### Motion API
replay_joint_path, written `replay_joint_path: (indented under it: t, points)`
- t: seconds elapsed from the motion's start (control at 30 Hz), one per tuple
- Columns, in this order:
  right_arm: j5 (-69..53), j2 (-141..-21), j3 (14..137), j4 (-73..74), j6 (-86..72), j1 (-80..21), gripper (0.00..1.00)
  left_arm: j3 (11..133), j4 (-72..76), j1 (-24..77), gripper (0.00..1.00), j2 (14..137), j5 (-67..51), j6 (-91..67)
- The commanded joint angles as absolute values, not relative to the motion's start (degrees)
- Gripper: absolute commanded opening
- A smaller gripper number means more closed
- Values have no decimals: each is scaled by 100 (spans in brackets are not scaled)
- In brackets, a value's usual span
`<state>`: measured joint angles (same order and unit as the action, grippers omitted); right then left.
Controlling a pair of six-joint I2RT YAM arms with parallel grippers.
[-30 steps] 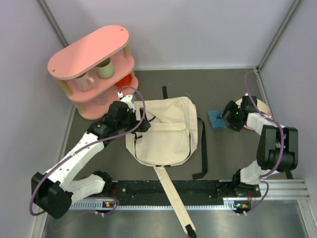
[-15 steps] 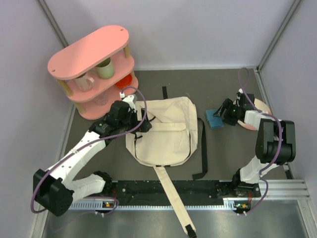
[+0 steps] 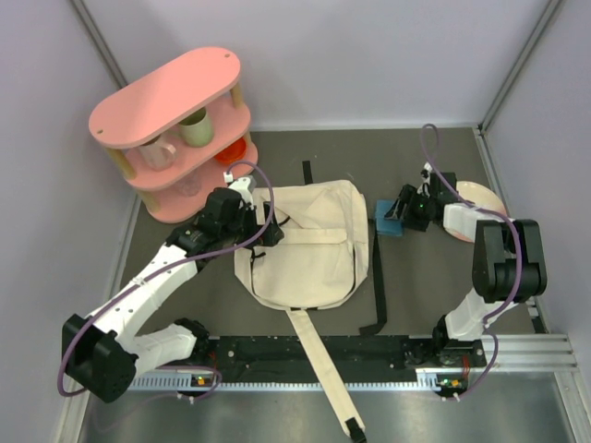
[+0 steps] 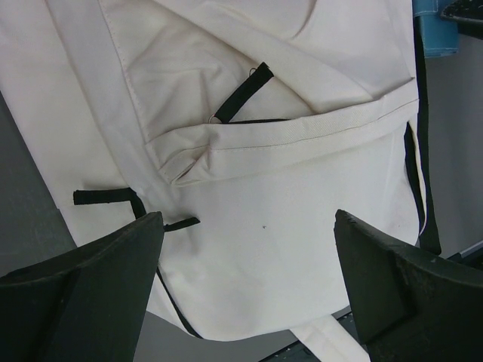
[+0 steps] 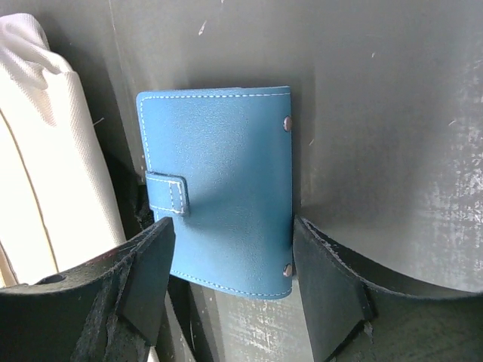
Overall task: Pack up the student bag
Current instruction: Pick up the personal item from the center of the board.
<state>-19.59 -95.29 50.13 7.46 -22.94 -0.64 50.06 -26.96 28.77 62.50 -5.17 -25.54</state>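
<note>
**Item:** student bag point(image 3: 309, 249), cream canvas backpack with black trim.

**Location:** lying flat at mid-table point(image 3: 434, 277) between the two arms, front pocket up. One long strap point(image 3: 323, 378) trails toward the near edge.

**Handling (judged):** light, soft and limp, with no stiff frame. It would likely sag and fold if lifted by one point, and the cloth may bunch rather than slide.

**Best holds (judged):** the stitched pocket hem point(image 4: 302, 136) or the black loop tab point(image 4: 243, 92). Plain panel cloth offers little to pinch.

**Left gripper** point(image 4: 245, 256)**:** fingers wide apart, holding nothing, above the bag's front pocket.

**Right gripper** point(image 5: 230, 253)**:** one finger over the top of a blue snap wallet point(image 5: 219, 173), the other close against its right edge. Whether they already pinch it cannot be told.

**Wallet:** flat on the table just beside the bag's right edge.
</note>
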Motion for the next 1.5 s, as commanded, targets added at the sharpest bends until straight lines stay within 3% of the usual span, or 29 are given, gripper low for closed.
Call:
replay_joint_path:
  t: [0.0,0.1,0.27,0.4,0.63,0.67,0.8,0.97,1.17,1.47]
  points:
    - [-1977,-9518,4834,791,-2303,-193,63,5010,-2434,2883,99,6275,-615,-2558]
    - [-1864,-9580,4878,809,-2399,-263,70,5001,-2426,2883,99,6284,-633,-2584]
    - [-1337,-9773,4983,993,-2400,-430,69,4966,-2452,2883,98,6258,-615,-2566]
    - [-985,-9765,5071,1238,-2365,-606,51,4957,-2452,2883,98,6240,-606,-2566]
    - [-1213,-9589,5150,1204,-2206,-677,39,4975,-2479,2883,98,6302,-606,-2575]
    - [-1274,-9563,5150,1169,-2206,-668,30,4975,-2479,2883,98,6302,-615,-2584]
    - [-1441,-9440,5133,1037,-2285,-686,14,4975,-2470,2883,98,6310,-606,-2593]
    - [-1494,-9247,5124,967,-2390,-712,1,4992,-2478,2883,98,6267,-606,-2566]
    - [-1223,-8764,4984,984,-2593,-703,0,5018,-2479,2892,98,6205,-615,-2575]
    - [-501,-6646,4755,1538,-2760,-703,0,5142,-2234,2892,99,5854,-738,-2751]
